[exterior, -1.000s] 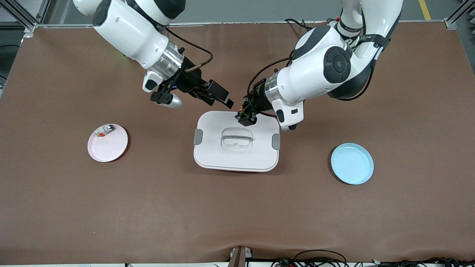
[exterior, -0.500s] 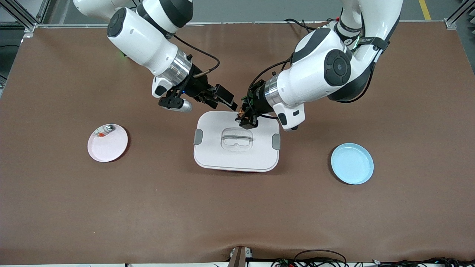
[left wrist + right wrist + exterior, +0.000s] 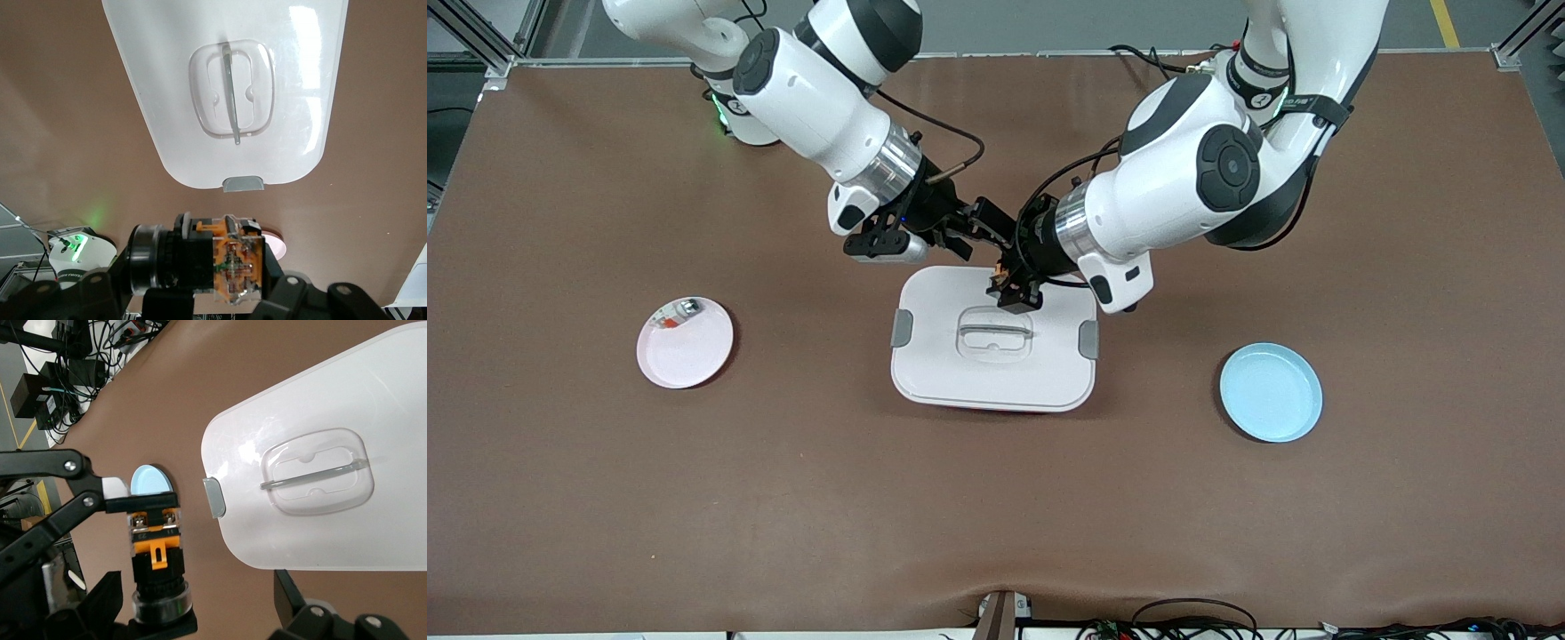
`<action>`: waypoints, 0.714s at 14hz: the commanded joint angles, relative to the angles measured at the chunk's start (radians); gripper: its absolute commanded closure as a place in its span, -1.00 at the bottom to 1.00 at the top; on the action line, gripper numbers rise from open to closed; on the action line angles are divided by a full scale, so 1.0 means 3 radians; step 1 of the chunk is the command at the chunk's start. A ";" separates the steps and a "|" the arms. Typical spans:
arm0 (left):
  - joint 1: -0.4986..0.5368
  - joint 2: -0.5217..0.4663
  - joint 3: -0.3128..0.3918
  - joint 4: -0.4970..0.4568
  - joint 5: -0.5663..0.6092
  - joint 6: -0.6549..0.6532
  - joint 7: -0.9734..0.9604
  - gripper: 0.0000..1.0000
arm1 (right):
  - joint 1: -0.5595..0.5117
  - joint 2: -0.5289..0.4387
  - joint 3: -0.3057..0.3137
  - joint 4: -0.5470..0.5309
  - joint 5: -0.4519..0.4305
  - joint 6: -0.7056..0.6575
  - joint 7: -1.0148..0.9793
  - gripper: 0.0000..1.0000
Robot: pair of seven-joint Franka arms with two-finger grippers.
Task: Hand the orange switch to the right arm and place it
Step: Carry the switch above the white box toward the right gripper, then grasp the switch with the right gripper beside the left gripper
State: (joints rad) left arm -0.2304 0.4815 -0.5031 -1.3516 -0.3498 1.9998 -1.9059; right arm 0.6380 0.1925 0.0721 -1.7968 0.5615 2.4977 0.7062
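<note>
Switch (image 3: 207,257) orange end clear in wrist views, pinched by L gripper (image 3: 1014,289) fingers

Both arms reach in & meet mid-table. Left gripper (image 3: 1014,289) is up in air, wrist tilted down, fingers closed on a small part. Right gripper (image 3: 985,233) just beside it, level, fingers spread wide.
</note>
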 commanded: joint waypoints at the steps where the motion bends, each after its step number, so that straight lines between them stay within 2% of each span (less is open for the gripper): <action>1: -0.0070 0.0077 0.0020 0.0093 -0.0031 0.0022 -0.0054 1.00 | 0.0001 0.0043 -0.0010 0.0048 0.0056 0.0014 -0.0109 -1.00; 9: -0.0137 0.0092 0.0010 0.0113 -0.0031 0.0058 -0.0008 1.00 | 0.0006 0.0187 -0.0010 0.0145 0.0082 0.0024 -0.0273 -0.96; 10: -0.0132 0.0098 0.0000 0.0113 -0.0036 0.0053 0.0002 1.00 | 0.0001 0.0187 -0.0010 0.0150 0.0082 0.0024 -0.0278 -0.83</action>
State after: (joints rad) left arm -0.2503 0.5022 -0.4981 -1.3491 -0.3488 2.0103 -1.9033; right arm 0.6336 0.2120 0.0634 -1.7879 0.5641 2.5011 0.6421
